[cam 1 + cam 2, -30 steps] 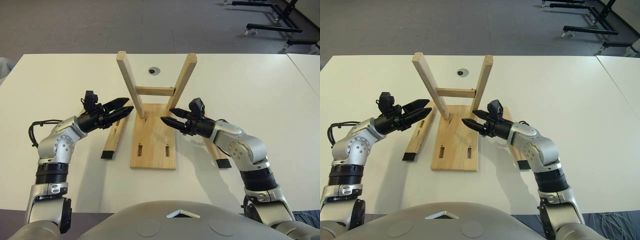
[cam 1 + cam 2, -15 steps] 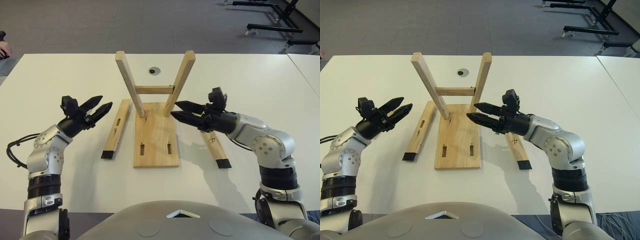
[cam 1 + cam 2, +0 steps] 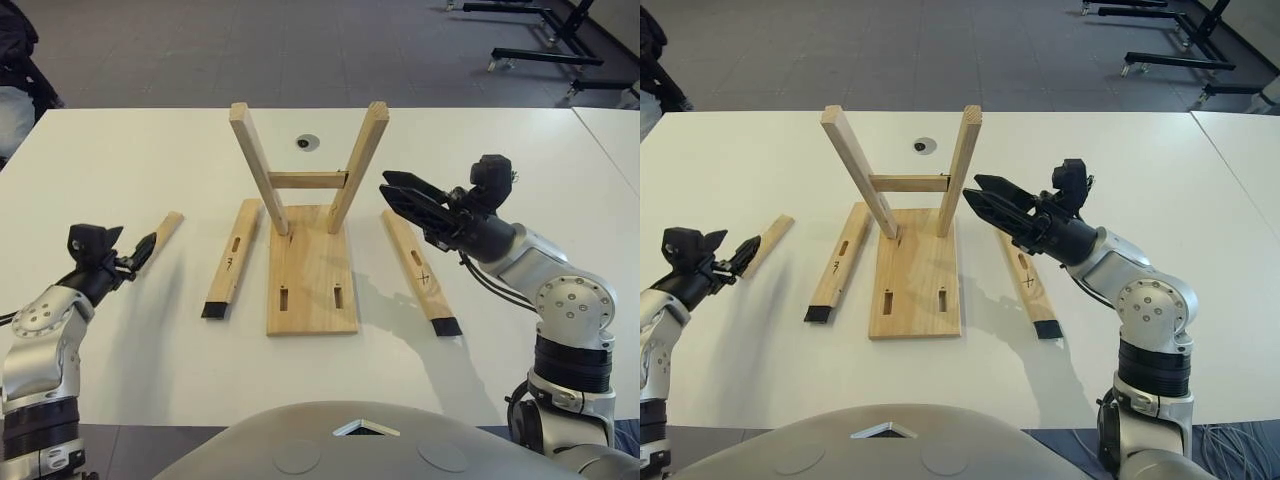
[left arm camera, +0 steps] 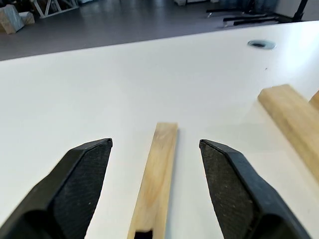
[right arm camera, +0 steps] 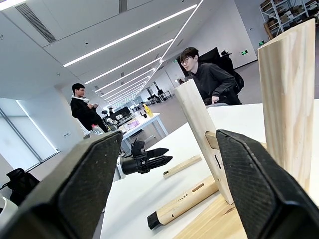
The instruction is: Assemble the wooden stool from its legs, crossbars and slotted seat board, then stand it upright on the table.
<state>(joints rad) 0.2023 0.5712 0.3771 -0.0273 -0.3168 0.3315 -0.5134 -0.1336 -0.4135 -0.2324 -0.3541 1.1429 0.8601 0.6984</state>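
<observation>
Both of my arms have swung outward from the seat board [image 3: 312, 272] over the last second. My left gripper [image 3: 140, 252] has pulled far out to the board's left, and my right gripper [image 3: 388, 186] has drawn back and lifted to the board's right.

My left gripper is spread wide. Its fingers [image 4: 82, 184] hover above the near end of a loose crossbar [image 4: 158, 174] that lies flat on the table [image 3: 500, 140], well left of the board. Neither pad touches the wood.

My right gripper is also agape and holds nothing. It hovers above the black-tipped leg [image 3: 420, 270] that lies just right of the board. A second black-tipped leg [image 3: 232, 257] lies just left of the board.

The board itself lies flat, with two empty slots [image 3: 285, 298] at its near end. At its far end two legs [image 3: 258, 165] stand splayed in the board, joined by a short crossbar [image 3: 308, 181]. Beyond the board's far end a round grommet [image 3: 307, 142] sits in the tabletop.
</observation>
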